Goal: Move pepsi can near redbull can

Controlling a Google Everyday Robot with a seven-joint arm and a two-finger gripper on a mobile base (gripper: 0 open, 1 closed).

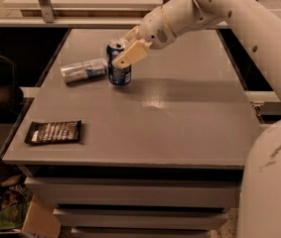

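The pepsi can (118, 69) is dark blue with a silver top and stands upright on the grey table (179, 118), at its back left. My gripper (128, 44) reaches in from the right and is closed on the can's upper part, with one finger (130, 54) in front and the other behind it. The redbull can (84, 70) is slim, silver and blue, and lies on its side just left of the pepsi can, almost touching it.
A flat dark snack packet (54, 131) lies near the table's front left corner. My white arm (249, 29) spans the back right, and part of it (271, 182) fills the lower right foreground. A shelf frame (43, 1) stands behind the table.
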